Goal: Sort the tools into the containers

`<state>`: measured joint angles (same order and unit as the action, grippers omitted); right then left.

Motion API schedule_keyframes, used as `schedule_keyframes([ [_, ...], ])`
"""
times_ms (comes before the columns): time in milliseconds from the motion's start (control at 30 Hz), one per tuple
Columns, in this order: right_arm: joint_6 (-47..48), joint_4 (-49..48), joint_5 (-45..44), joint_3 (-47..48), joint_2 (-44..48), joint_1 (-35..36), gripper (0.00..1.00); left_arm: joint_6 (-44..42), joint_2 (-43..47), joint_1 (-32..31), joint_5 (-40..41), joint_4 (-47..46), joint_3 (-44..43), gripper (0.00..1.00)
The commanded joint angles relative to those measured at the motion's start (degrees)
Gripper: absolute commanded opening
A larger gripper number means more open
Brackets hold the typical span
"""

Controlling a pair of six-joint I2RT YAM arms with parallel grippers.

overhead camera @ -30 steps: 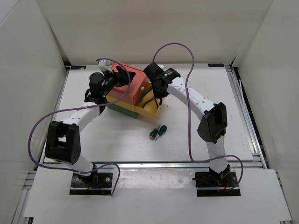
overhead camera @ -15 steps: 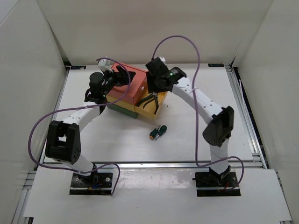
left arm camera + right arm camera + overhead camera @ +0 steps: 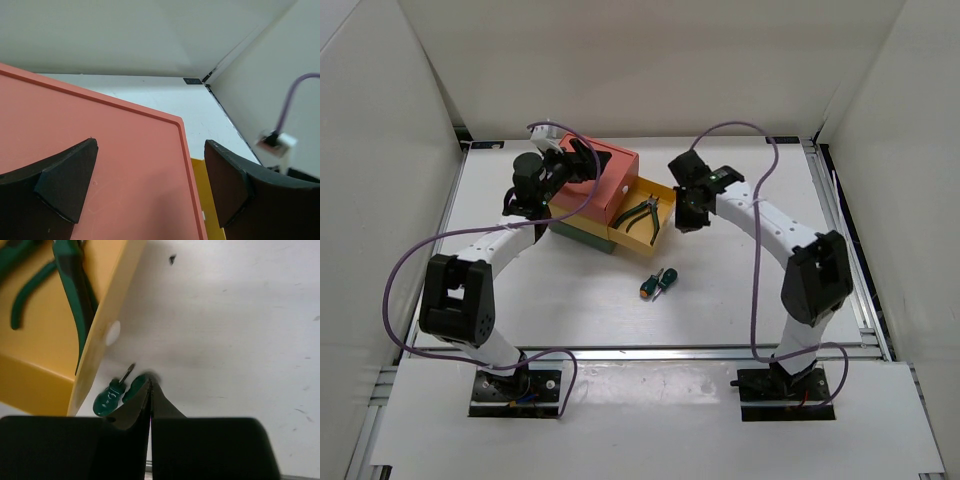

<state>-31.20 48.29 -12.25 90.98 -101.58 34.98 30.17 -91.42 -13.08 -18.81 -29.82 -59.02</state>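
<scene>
The containers are stacked: salmon-red top box (image 3: pixel 598 180), yellow middle drawer (image 3: pixel 663 192) pulled out to the right, dark green bottom box (image 3: pixel 578 236). Green-handled pliers (image 3: pixel 642 212) lie in the yellow drawer, also in the right wrist view (image 3: pixel 75 285). Two stubby screwdrivers (image 3: pixel 655 283) lie on the table in front of the drawer. My right gripper (image 3: pixel 686 220) is shut and empty, just right of the drawer; its tips (image 3: pixel 150 384) point toward the screwdrivers (image 3: pixel 112 392). My left gripper (image 3: pixel 150 150) is open just above the salmon-red lid (image 3: pixel 115 160). The ratchet wrench is not in view.
White walls enclose the white table (image 3: pixel 750 270). Purple cables loop over both arms. The yellow drawer's front wall (image 3: pixel 102 335) stands just left of my right fingers. A metal rail (image 3: pixel 670 350) runs along the near edge.
My right gripper has pulled away from above the yellow drawer to its right side. The pliers now lie uncovered in the drawer. The left arm has stayed still.
</scene>
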Motion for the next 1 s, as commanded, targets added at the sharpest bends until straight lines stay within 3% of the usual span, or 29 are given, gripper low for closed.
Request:
schedule_keyframes([
  [0,-0.8,-3.3,8.0,0.8,-1.8,0.5,0.01,3.5,-5.6,0.0,-0.9,17.3,4.1,0.99],
  [200,-0.5,-6.8,15.5,5.4,-8.8,0.4,0.01,2.9,-5.3,0.0,-1.9,18.0,5.1,0.99],
  [467,-5.9,-22.6,35.5,7.6,-16.7,-1.2,0.01,2.4,-5.8,-0.8,-3.2,19.1,6.3,0.99],
  [600,-9.2,-28.6,45.3,13.2,-23.7,-1.9,0.02,1.6,-6.7,-1.3,-3.3,20.0,5.6,0.99],
  [733,-12.4,-32.5,52.8,15.5,-27.8,-3.0,0.09,0.8,-7.7,-1.4,-3.7,21.4,4.1,0.99],
  [933,-17.3,-44.8,54.7,2.3,-21.1,-6.9,0.29,-0.4,-9.1,-1.3,-3.5,22.6,1.4,0.99],
  [967,-17.3,-45.1,55.7,0.2,-20.8,-7.4,0.37,-0.6,-9.3,-1.3,-3.3,22.7,1.2,0.99],
])
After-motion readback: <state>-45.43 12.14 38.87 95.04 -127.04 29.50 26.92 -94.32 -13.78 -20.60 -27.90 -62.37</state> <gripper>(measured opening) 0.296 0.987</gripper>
